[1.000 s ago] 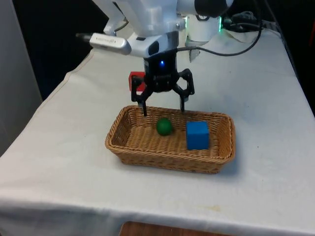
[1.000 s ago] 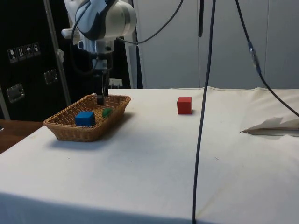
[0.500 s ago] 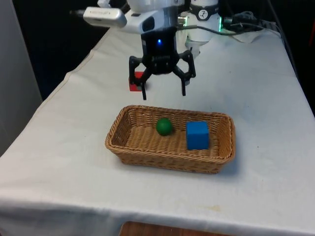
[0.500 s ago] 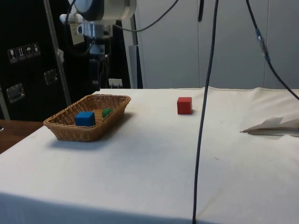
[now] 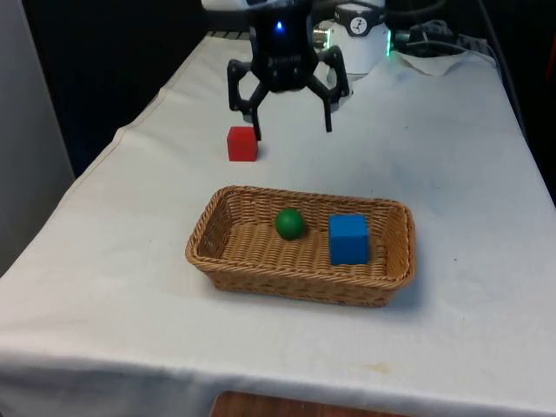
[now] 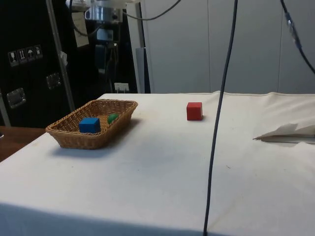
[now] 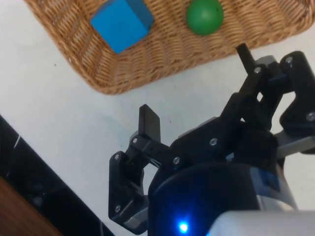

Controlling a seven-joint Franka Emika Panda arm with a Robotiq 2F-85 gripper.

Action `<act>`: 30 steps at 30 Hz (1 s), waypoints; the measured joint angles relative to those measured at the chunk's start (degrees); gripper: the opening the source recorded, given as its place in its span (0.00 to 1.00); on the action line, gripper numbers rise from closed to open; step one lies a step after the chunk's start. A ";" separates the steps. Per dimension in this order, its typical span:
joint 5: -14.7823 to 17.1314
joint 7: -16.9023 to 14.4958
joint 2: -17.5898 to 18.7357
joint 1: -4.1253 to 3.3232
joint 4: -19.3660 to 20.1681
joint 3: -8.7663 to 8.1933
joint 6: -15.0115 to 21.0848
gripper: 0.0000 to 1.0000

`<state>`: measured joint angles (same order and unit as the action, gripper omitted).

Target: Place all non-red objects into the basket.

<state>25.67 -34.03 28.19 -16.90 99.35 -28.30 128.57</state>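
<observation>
A wicker basket (image 5: 295,285) stands on the white cloth and holds a green ball (image 5: 290,223) and a blue cube (image 5: 348,238). My gripper (image 5: 294,130) hangs open and empty high above the table, over the basket. A red cube (image 5: 242,143) sits on the cloth beyond it, toward the front view's left. From the side, the basket (image 6: 83,140) with the blue cube (image 6: 89,125) and green ball (image 6: 112,118) stands well apart from the red cube (image 6: 194,111). The wrist view looks past the open gripper (image 7: 197,88) at the basket (image 7: 147,66), blue cube (image 7: 121,23) and ball (image 7: 204,15).
A dark cable (image 6: 216,123) hangs down in front of the side view. A crumpled white sheet (image 6: 288,132) lies at the far end of the table. The table's edge (image 5: 95,165) runs close to the red cube on the front view's left.
The open gripper has risen out of the basket, almost straight up. The red cube, earlier partly hidden behind it, now shows fully. Ball and blue cube stayed put.
</observation>
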 measured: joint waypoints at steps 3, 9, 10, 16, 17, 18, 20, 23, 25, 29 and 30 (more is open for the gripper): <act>-0.52 0.40 -1.43 -0.11 1.03 0.00 0.00 1.00; -1.43 0.92 -3.78 -0.23 2.75 0.00 -0.11 1.00; -1.66 1.03 -4.30 -0.23 3.15 0.00 -0.11 1.00; -3.61 2.18 -7.33 -0.63 5.39 0.00 -0.11 1.00; -3.61 2.18 -7.33 -0.63 5.39 0.00 -0.11 1.00; -4.24 2.58 -8.48 -0.80 6.19 0.00 -0.17 1.00; -4.98 3.04 -9.63 -0.92 6.99 0.00 -0.23 1.00; -5.67 3.44 -10.77 -1.09 7.85 0.00 -0.23 1.00; -6.59 3.90 -12.38 -1.20 9.05 0.00 -0.23 1.00; -7.73 4.47 -14.32 -1.32 10.66 0.00 -0.23 1.00; -8.02 4.53 -14.78 -1.38 11.06 0.00 -0.23 1.00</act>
<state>17.65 -29.51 13.41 -18.28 110.41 -28.30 128.34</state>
